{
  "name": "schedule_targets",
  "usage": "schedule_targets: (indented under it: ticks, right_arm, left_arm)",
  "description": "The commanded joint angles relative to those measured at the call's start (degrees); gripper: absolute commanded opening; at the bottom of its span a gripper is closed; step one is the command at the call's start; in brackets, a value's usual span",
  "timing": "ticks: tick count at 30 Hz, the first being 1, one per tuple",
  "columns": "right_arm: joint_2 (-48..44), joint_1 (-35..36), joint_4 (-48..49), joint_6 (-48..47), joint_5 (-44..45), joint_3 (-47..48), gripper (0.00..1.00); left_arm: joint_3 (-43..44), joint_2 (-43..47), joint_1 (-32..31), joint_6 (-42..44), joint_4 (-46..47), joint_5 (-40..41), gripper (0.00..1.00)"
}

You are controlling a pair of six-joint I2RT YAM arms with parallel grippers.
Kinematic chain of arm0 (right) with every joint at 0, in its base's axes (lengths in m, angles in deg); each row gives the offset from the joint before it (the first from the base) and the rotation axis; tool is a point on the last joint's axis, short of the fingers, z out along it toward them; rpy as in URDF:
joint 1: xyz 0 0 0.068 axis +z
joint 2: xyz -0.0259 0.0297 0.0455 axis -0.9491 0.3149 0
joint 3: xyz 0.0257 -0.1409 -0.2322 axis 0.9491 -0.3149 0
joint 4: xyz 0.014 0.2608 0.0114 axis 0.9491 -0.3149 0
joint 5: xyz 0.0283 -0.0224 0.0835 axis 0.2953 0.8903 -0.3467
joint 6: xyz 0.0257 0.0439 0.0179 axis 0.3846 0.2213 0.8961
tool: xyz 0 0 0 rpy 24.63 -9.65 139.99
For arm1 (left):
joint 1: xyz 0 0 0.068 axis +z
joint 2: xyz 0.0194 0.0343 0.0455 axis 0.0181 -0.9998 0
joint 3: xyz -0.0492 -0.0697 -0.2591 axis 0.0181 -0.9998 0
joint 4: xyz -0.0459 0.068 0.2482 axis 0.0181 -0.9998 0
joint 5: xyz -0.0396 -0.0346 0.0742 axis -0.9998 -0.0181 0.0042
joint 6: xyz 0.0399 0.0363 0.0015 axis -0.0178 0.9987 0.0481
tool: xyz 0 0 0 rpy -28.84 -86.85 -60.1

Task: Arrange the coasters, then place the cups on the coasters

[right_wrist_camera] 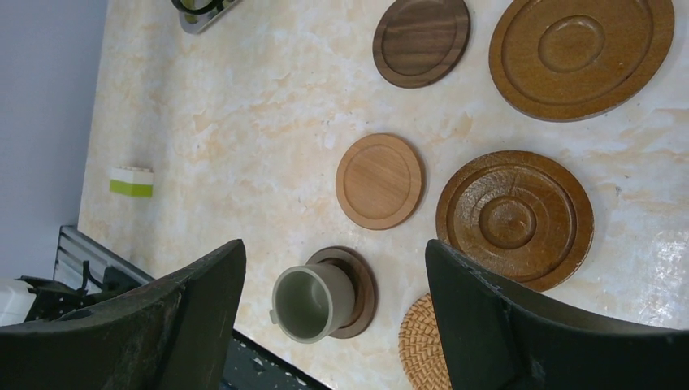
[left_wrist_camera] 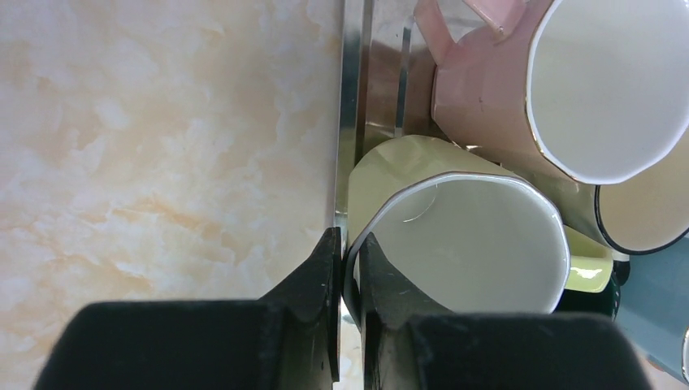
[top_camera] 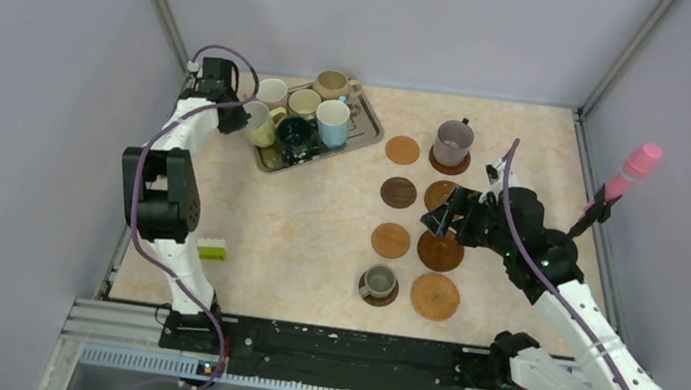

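My left gripper [left_wrist_camera: 349,268] is shut on the rim of the yellow-green cup [left_wrist_camera: 463,244], one finger inside and one outside, at the left end of the silver tray [top_camera: 364,117]. Beside that cup stand a pinkish-white cup [left_wrist_camera: 487,97], a light blue cup [top_camera: 332,121] and a dark teal cup [top_camera: 294,135]. Coasters lie in two columns mid-table, among them a tan coaster [right_wrist_camera: 380,180] and a brown coaster [right_wrist_camera: 513,218]. The mauve cup [top_camera: 452,142] and the grey-olive cup [right_wrist_camera: 313,301] each sit on a coaster. My right gripper [right_wrist_camera: 334,248] hangs open and holds nothing above the right column.
A green-and-white block [top_camera: 211,251] lies near the left arm's base. A pink-tipped stick [top_camera: 633,167] leans at the right wall. A woven coaster [top_camera: 435,296] lies at the front right. Grey walls close in the table on three sides.
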Motion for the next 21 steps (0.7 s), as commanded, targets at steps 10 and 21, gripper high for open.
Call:
schedule_targets:
  ticks: [10,21]
  right_arm:
    - [-4.09,-0.03,-3.25,2.0,0.87,1.49,0.8]
    - [-2.22,-0.06,-1.52,7.0,0.04,2.81,0.78]
  left_arm:
    - [1.5,14.32,0.03,-2.34,1.4,8.34,0.0]
    - [-11.47,27.57,-2.85,-1.45,1.66,-1.6,0.0]
